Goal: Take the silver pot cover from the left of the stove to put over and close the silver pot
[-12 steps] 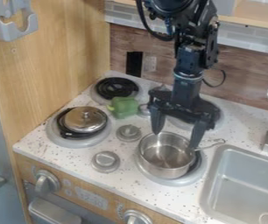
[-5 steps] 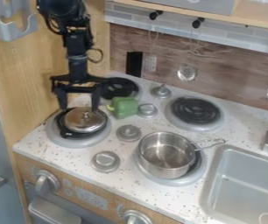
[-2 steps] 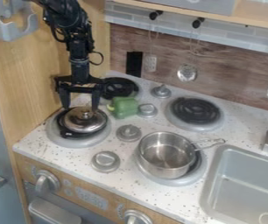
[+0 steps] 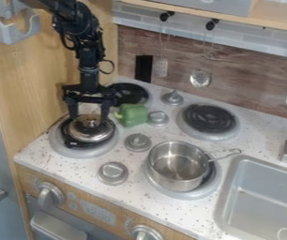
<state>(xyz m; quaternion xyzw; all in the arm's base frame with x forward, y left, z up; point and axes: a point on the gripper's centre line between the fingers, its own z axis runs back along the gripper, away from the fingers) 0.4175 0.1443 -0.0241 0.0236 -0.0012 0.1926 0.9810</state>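
Note:
My gripper (image 4: 89, 118) hangs over the front-left burner, its two fingers spread open at the back of the silver pot cover (image 4: 91, 132). The cover's knob stands between and slightly in front of the fingertips. The cover lies flat on the black coil of that burner. To the right, the silver pot (image 4: 178, 168) stands uncovered on the front-right burner, its handle pointing right and back, its inside empty.
A green pepper (image 4: 132, 115) lies just right of my gripper. Metal knobs (image 4: 138, 142) stand between the burners. The back-right burner (image 4: 207, 119) is behind the pot, and a sink (image 4: 266, 197) is at the right. Utensils (image 4: 200, 78) hang on the back wall.
The gripper has travelled left from above the pot to the cover, then come down a little and slightly right. The pot and cover have stayed in place.

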